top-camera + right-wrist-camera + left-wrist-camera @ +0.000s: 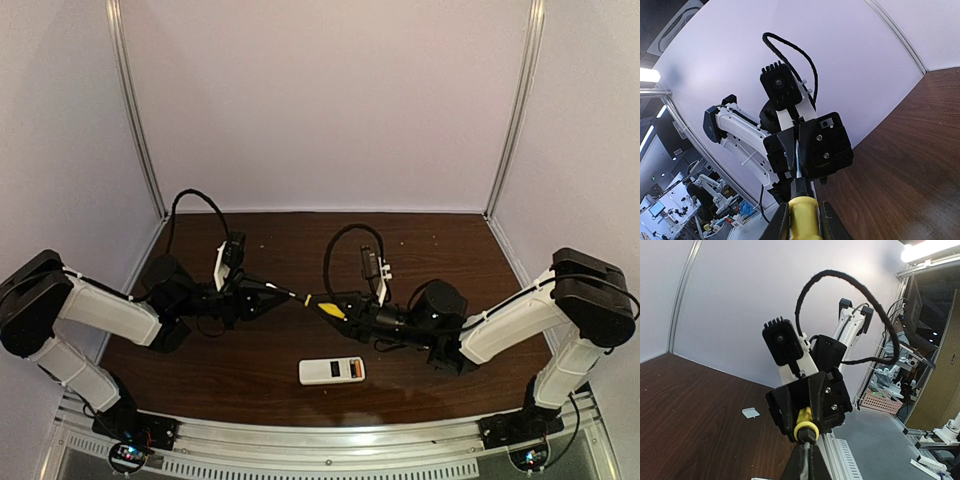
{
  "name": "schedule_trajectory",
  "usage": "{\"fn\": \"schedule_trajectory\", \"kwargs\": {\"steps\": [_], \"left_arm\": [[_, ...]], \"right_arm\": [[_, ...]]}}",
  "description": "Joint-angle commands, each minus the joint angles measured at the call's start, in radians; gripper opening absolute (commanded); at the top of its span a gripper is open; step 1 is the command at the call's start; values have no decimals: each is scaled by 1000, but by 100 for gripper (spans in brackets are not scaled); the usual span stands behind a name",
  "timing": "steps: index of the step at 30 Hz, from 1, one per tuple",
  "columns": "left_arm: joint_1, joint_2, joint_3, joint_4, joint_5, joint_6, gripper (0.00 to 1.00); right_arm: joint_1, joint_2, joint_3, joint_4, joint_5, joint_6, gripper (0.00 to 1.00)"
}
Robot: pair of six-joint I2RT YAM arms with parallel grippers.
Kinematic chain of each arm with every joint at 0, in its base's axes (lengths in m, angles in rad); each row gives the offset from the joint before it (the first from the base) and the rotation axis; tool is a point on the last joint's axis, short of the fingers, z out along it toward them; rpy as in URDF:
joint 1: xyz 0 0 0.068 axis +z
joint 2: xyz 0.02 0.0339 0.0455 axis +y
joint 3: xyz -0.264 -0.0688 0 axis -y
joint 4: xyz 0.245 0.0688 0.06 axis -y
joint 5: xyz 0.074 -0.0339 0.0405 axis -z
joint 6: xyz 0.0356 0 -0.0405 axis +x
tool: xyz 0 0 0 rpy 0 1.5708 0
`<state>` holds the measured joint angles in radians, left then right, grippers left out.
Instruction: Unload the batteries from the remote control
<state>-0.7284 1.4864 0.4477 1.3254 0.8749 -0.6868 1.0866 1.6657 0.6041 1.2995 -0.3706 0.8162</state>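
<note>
The remote control (332, 371) lies back-up on the table near the front edge, below both grippers. Its dark recess shows an orange battery (355, 369) at the right end; the dark part beside it is too small to make out. Above the table, a yellow-handled screwdriver (325, 306) spans between the two grippers. My left gripper (292, 295) (807, 462) is shut on its metal shaft (807, 452). My right gripper (342, 313) (804, 222) has its fingers against both sides of the yellow handle (804, 212).
A small white square cover piece (750, 413) lies on the brown table (270, 250). White walls with metal corner posts (135, 110) close in the back and sides. A metal rail (330, 455) runs along the near edge.
</note>
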Motion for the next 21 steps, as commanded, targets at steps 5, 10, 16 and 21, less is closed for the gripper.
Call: {"fn": "schedule_trajectory", "kwargs": {"steps": [5, 10, 16, 21], "left_arm": [[5, -12, -13, 267, -27, 30, 0], [5, -8, -11, 261, -29, 36, 0], [4, -5, -7, 236, -40, 56, 0], [6, -15, -9, 196, -54, 92, 39]], "right_arm": [[1, 2, 33, 40, -16, 0, 15], [-1, 4, 34, 38, -21, 0, 9], [-1, -3, 27, 26, -17, -1, 0], [0, -35, 13, -32, 9, -22, 0]]}}
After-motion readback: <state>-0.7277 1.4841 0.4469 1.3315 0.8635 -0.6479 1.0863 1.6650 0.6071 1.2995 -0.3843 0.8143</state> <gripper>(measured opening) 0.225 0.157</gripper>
